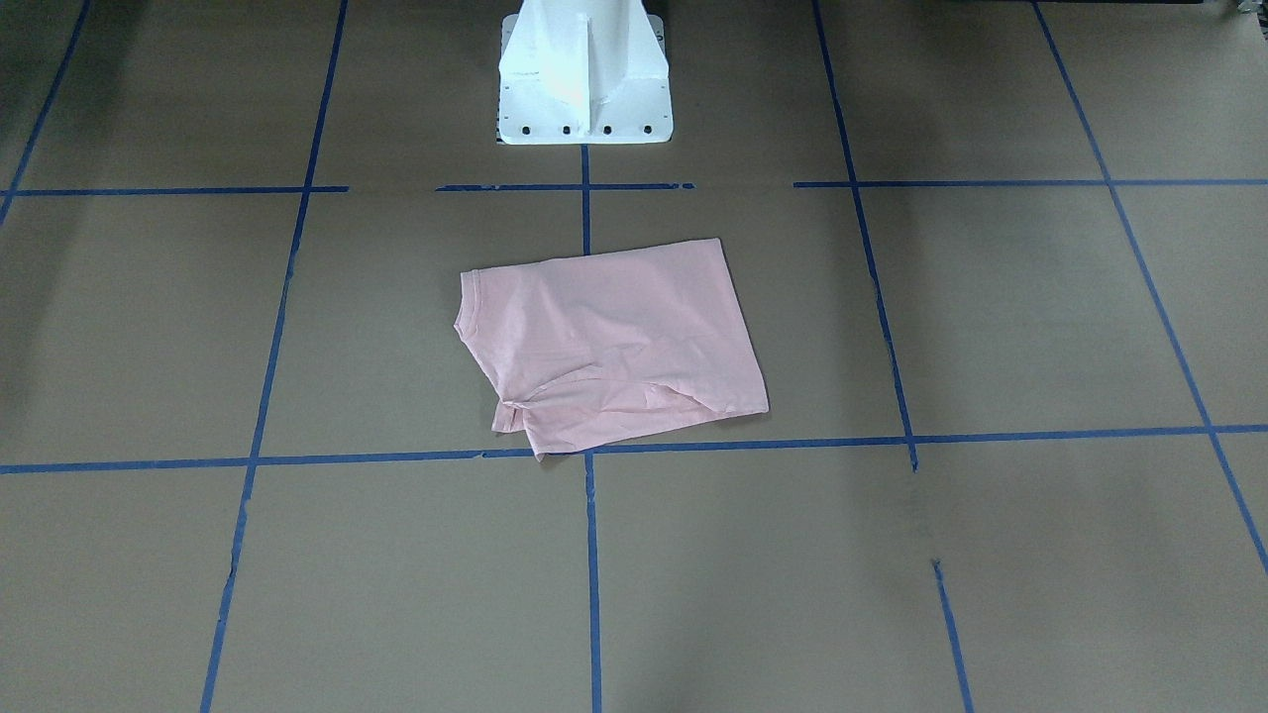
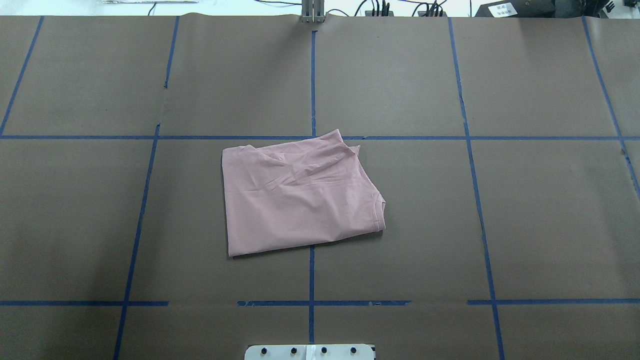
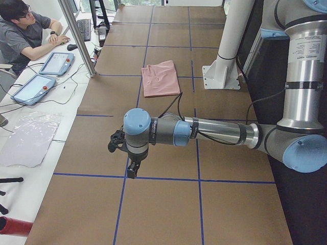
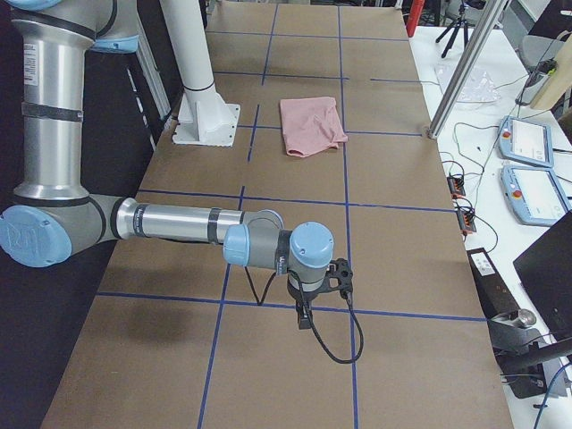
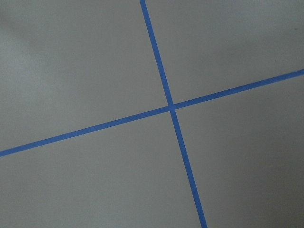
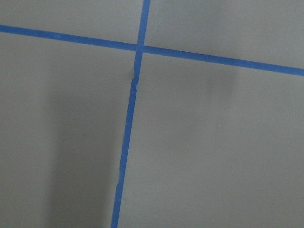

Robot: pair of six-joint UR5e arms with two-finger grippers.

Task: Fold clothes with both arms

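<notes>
Overhead exterior view: the pink T-shirt (image 2: 300, 195) lies folded into a rough rectangle near the table's centre, plain side up. It straddles the crosswise centre line. Its far edge reaches the lengthwise line beyond it, and its near edge lies well apart from the lengthwise line nearer the robot. The collar faces the robot's right. A tucked sleeve forms creases along the far edge.

Surface: the table (image 2: 550, 225) is covered with brown paper, divided into rectangles by blue tape (image 2: 311, 280). The white pedestal (image 1: 584, 79) stands at the robot's edge, in line with the shirt and apart from it.

Surroundings: beyond the operators' edge runs a white bench. A person (image 3: 25, 30) sits there, one hand near a mouse. Two teach pendants (image 3: 43, 76) rest on the bench, and an aluminium post (image 3: 79, 38) rises at the table's edge.

Arms: the left arm (image 3: 219, 131) has its upper link upright and its forearm level above the table. Its wrist points down, placing the left gripper (image 3: 132, 172) over a tape crossing towards the table's left end, well apart from the shirt. The right arm (image 4: 170, 222) mirrors this pose at the opposite end, with the right gripper (image 4: 304, 319) above a tape line. Both wrist views show only paper and tape, so it cannot be determined whether either gripper's jaws are parted or closed.
</notes>
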